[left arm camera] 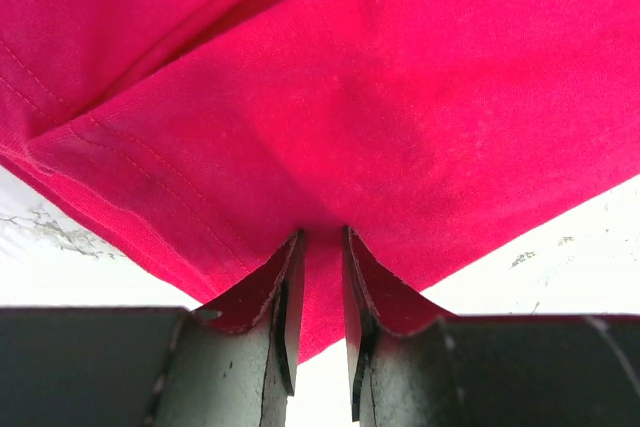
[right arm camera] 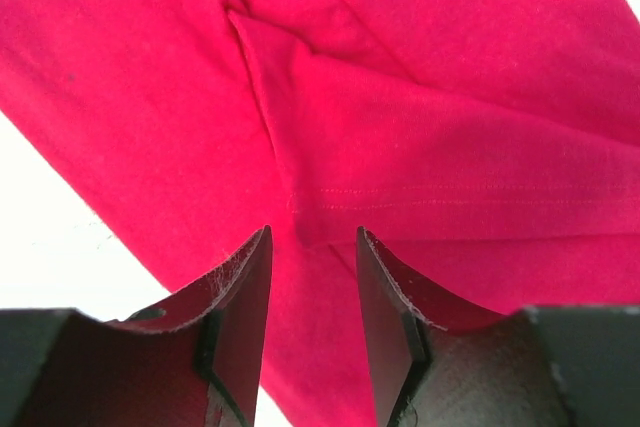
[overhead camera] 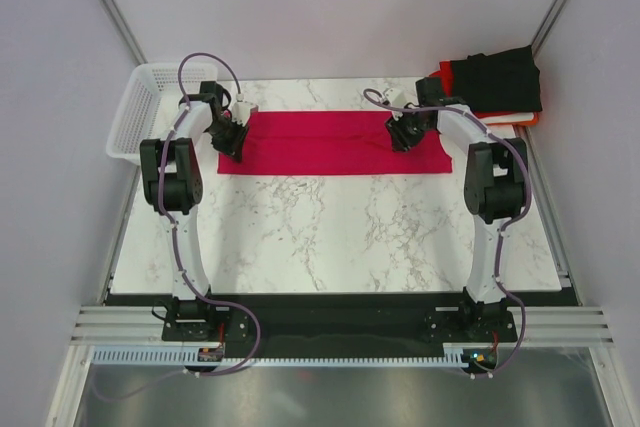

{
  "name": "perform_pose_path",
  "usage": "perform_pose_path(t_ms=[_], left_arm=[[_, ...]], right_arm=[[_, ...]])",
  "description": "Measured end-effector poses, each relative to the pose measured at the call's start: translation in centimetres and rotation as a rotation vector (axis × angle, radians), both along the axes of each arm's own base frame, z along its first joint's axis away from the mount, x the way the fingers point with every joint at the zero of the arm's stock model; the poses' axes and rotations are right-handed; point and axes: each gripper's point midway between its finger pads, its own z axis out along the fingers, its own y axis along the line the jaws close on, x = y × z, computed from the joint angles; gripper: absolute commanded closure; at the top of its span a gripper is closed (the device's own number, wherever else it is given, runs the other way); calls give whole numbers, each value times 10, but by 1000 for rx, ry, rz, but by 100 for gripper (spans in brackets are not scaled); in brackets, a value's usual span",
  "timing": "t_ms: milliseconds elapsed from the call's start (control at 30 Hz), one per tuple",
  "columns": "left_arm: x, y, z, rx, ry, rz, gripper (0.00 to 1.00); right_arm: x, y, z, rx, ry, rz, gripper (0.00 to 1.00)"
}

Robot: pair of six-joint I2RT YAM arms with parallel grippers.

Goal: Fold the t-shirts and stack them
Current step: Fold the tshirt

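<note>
Seemingly left gripper (left arm camera: 321, 247) stands slightly open just over the crimson t-shirt (overhead camera: 330, 142); right gripper (right arm camera: 314, 242) gapes above it; basket (overhead camera: 128, 119) left, folded t-shirts (overhead camera: 505, 77) right.

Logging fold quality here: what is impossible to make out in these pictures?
- Top view: black folded t-shirt covers the pile; only edges of an orange-red t-shirt and a white t-shirt show.
- Wrist views: crimson-pink t-shirt cut off by frame edges.
</note>
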Motion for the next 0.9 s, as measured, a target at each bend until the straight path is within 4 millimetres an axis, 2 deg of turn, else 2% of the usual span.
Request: perform_pose_path(t_ms=[100, 200, 233, 300, 333, 433, 767, 900], left_arm=[[0, 0, 0, 0, 0, 0, 72], [0, 0, 0, 0, 0, 1, 72], [0, 0, 0, 0, 0, 1, 72], [0, 0, 0, 0, 0, 2, 72], [0, 0, 0, 0, 0, 2, 72], [0, 0, 0, 0, 0, 3, 72], [0, 0, 0, -1, 0, 6, 72], [0, 0, 0, -2, -2, 6, 71]], right_arm=[[2, 2, -4, -6, 2, 5, 55], [3, 1, -10, -25, 6, 4, 62], [3, 1, -12, -32, 8, 6, 70], [3, 1, -16, -42, 12, 12, 78], [3, 2, -18, -46, 13, 16, 88], [4, 1, -19, -59, 10, 18, 97], [31, 5, -5, -186, -139, 47, 99], [61, 29, 25, -262, -302, 86, 96]])
